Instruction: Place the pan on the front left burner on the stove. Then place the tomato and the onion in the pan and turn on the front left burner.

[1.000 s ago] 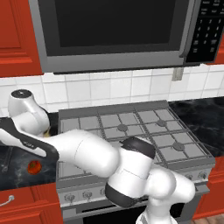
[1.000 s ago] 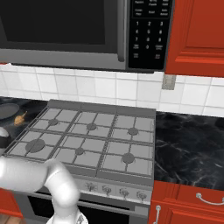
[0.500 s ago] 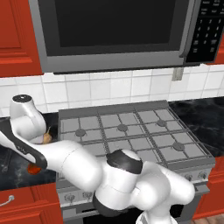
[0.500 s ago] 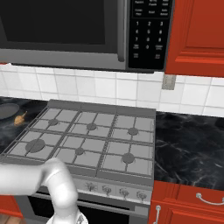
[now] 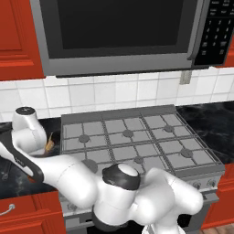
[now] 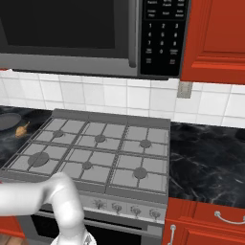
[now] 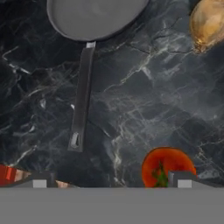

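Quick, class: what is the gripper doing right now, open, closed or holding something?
Gripper: open, holding nothing, above the counter near the pan and tomato.

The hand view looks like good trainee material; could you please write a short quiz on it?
1. True or false: the pan already sits on the stove.
2. Which lies nearest the claw: A) the onion, B) the tomato, C) the pan?
3. Fill in: the pan's handle rests on the black marble ____.

Key: 1 false, it lies on the counter; 2 B; 3 counter.
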### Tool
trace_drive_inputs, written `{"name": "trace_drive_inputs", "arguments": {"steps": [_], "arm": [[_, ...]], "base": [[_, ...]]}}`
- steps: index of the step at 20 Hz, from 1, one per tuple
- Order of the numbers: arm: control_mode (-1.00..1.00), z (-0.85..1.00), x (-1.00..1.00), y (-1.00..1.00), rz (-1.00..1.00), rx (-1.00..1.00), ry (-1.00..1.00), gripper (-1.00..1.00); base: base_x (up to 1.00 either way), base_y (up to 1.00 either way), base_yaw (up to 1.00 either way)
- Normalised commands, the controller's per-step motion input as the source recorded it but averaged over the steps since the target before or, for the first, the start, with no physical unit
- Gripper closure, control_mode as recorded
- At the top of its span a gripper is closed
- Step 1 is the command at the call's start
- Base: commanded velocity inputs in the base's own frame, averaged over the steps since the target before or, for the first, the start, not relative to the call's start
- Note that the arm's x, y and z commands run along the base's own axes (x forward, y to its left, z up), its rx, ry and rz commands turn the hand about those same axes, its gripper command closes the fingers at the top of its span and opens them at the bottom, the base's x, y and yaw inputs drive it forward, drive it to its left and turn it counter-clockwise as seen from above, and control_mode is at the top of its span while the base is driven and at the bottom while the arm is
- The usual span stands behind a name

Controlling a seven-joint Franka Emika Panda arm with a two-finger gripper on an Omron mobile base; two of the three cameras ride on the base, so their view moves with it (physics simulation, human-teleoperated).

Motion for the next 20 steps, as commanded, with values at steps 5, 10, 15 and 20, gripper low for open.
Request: {"name": "trace_drive_inputs", "arguments": {"steps": [5, 10, 15, 20], "arm": [[-1.0, -0.27, 0.31, 0.24, 0.03, 0.01, 0.0, -1.0], [-1.0, -0.06, 0.23, 0.32, 0.01, 0.0, 0.0, -1.0], [-1.0, -0.01, 0.16, 0.35, 0.0, 0.0, 0.0, -1.0], [-1.0, -0.12, 0.03, 0.21, 0.0, 0.0, 0.0, -1.0]], "base": [[0.0, 0.0, 0.0], [0.0, 0.0, 0.0], [0.0, 0.0, 0.0], [0.0, 0.0, 0.0]]}}
